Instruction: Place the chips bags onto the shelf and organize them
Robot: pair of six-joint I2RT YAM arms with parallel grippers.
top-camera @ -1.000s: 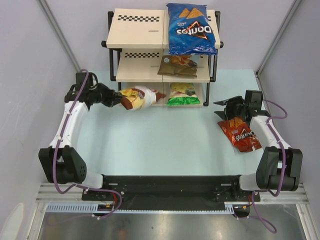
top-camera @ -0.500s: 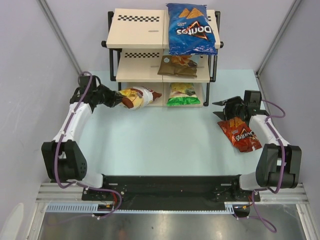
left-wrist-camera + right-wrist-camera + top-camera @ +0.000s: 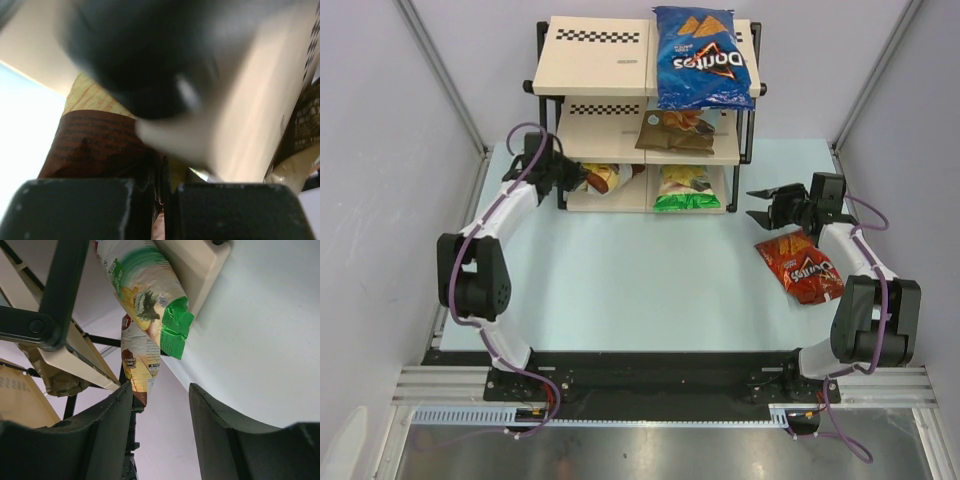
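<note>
From above, the shelf (image 3: pixel 600 60) stands at the far side of the table (image 3: pixel 640 270). The large blue Doritos bag (image 3: pixel 703 58) lies on the right half of the top board and hangs a little over its front edge. Under it a brownish bag (image 3: pixel 675 130) lies on the middle board, and the green-white bag (image 3: pixel 685 190) is on the bottom board, right side. The left gripper (image 3: pixel 578 178) is at the left end of the bottom tier. It pinches a brown-and-yellow bag (image 3: pixel 605 178), which is mostly under the middle board. The red Doritos bag (image 3: pixel 802 265) lies flat on the table at the right, well apart from the shelf. The right gripper (image 3: pixel 760 204) hangs near its far end, fingers half open.

In the left wrist view the two fingers (image 3: pixel 75 210) are pressed together on the edge of the brown-and-yellow bag, with a beige board above it. A dark blurred shape is close to the lens – I cannot tell what it is.

In the right wrist view the fingers (image 3: pixel 220 440) stand apart with nothing between them. Beyond them the green-white bag lies on the bottom board, its green end at the front edge, and the brown-and-yellow bag is behind it
</note>
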